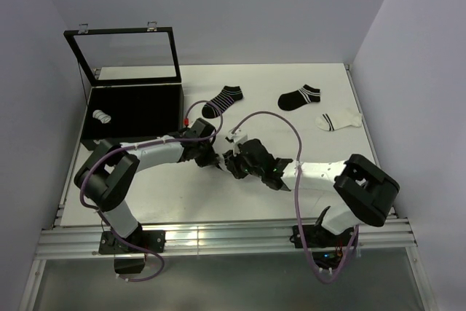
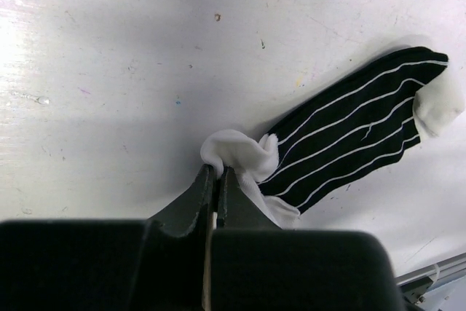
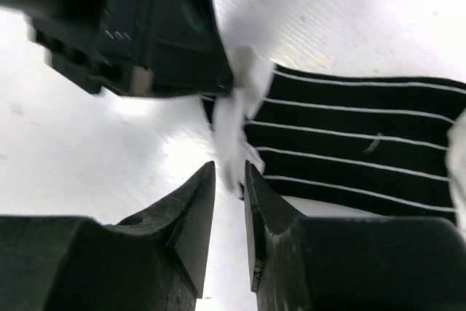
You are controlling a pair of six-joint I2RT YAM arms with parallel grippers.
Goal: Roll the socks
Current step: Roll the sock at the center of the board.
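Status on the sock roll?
Left tool shut on white cuff of striped sock. Right tool slightly open beside the cuff, gripping nothing. Sock lying flat, not rolled. Nothing blocking.

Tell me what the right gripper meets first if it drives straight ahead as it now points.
Likely the white cuff of the striped sock, which the left gripper pinches, just beyond the right gripper; depth is uncertain.
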